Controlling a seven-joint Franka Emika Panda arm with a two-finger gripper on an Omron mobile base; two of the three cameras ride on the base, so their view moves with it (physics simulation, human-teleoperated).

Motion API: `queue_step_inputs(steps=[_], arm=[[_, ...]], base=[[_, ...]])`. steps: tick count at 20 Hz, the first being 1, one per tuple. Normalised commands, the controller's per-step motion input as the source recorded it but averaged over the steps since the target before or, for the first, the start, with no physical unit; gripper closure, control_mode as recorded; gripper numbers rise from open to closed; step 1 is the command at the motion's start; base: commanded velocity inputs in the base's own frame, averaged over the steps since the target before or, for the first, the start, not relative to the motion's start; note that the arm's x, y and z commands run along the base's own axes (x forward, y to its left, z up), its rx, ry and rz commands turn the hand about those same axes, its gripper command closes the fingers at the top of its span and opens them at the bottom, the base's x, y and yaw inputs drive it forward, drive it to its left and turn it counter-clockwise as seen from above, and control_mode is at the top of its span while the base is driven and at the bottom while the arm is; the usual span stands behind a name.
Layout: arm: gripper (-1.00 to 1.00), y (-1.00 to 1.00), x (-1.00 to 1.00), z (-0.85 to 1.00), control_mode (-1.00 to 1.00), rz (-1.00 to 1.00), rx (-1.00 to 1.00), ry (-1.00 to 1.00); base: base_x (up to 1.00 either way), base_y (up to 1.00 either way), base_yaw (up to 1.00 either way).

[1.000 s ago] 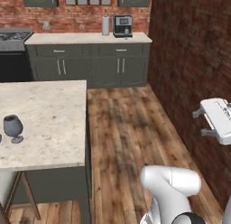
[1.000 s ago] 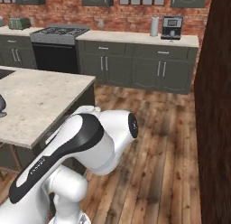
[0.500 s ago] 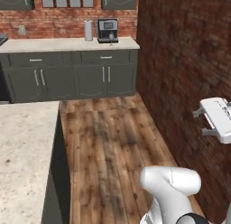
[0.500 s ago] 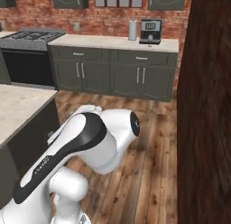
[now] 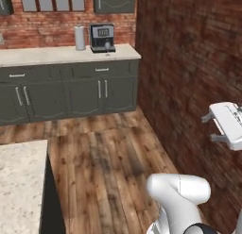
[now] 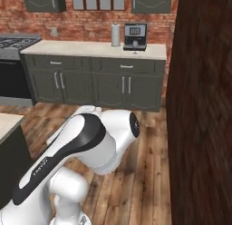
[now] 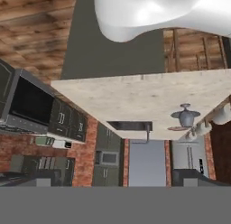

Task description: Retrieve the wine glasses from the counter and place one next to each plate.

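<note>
The fingers (image 5: 211,128) are spread wide with nothing between them, close to the dark brick wall (image 5: 189,63). Well away from them, a small grey smoky stemmed wine glass (image 7: 185,115) stands on the beige speckled stone island desk (image 7: 113,101), near its black sink (image 7: 131,126).

Arm (image 6: 77,151) folded above base; gripper (image 5: 230,126) jaws wide, empty.
</note>
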Motion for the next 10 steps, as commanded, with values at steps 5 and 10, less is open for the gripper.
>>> queue_step_inputs(steps=[5,10], arm=[[-1.00,0.00,0.00,0.00,1.00,0.00,0.00,0.00],[-1.00,0.00,0.00,0.00,1.00,0.00,0.00,0.00]], base=[[1.00,-0.01,-0.17],[1.00,-0.39,-0.03]])
